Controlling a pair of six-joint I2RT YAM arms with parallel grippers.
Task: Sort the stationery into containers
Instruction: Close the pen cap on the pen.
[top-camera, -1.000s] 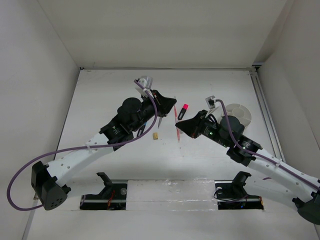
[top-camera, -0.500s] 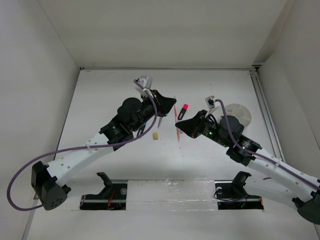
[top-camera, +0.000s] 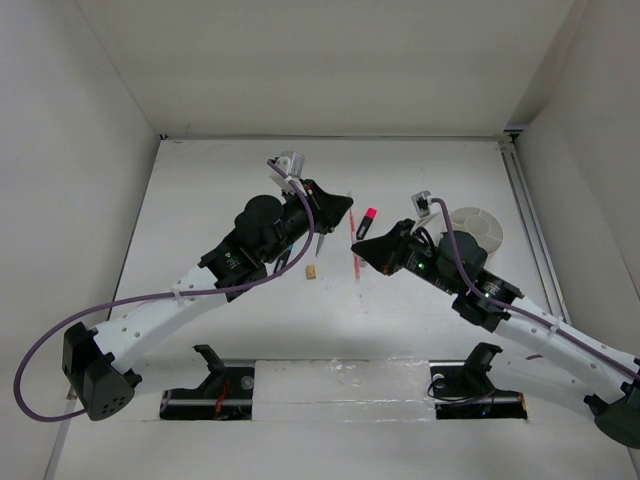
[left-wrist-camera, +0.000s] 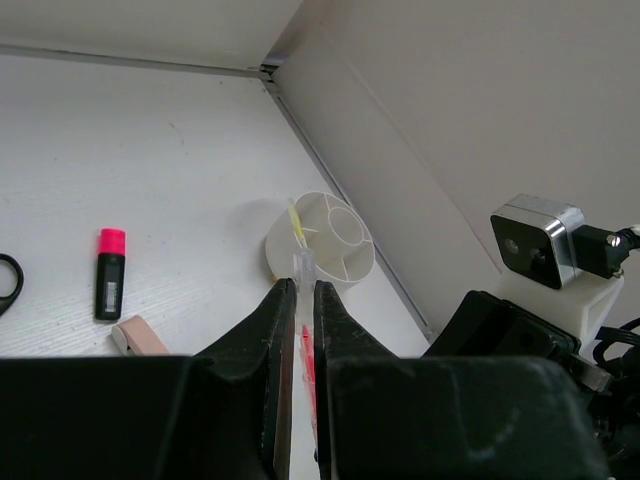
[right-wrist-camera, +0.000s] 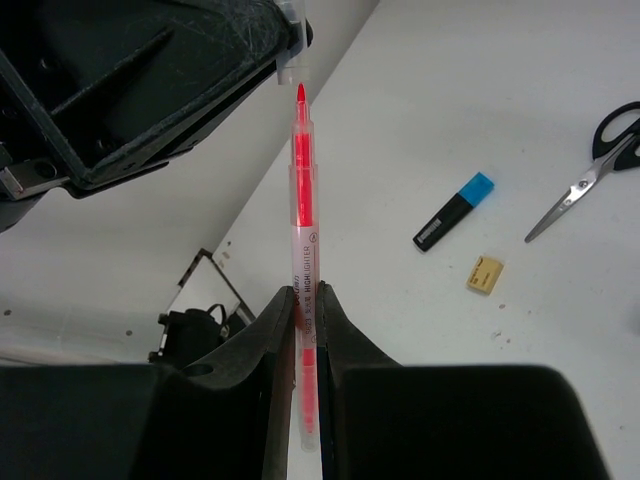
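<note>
My right gripper (right-wrist-camera: 307, 290) (top-camera: 356, 247) is shut on the thin red pen (right-wrist-camera: 303, 190), which points up toward my left gripper (left-wrist-camera: 300, 285) (top-camera: 346, 209). The left gripper is shut on the pen's clear cap (left-wrist-camera: 303, 265) (right-wrist-camera: 288, 45). The bare red tip sits just under the cap. The round white tub (top-camera: 478, 228) (left-wrist-camera: 320, 238) stands at the right, with the pale yellow stick (left-wrist-camera: 297, 224) in it. On the table lie the pink-capped marker (top-camera: 367, 222) (left-wrist-camera: 109, 272), the blue-capped marker (right-wrist-camera: 453, 211), the scissors (right-wrist-camera: 590, 170), the tan eraser (top-camera: 314, 271) (right-wrist-camera: 485, 273) and the pink eraser (left-wrist-camera: 140, 336).
White walls close the table in at the back and both sides. A rail (top-camera: 530, 230) runs along the right edge, just beyond the tub. The two arms meet over the table's middle.
The right gripper and the red pen have edged very slightly toward the left gripper. Nothing else has visibly moved.
</note>
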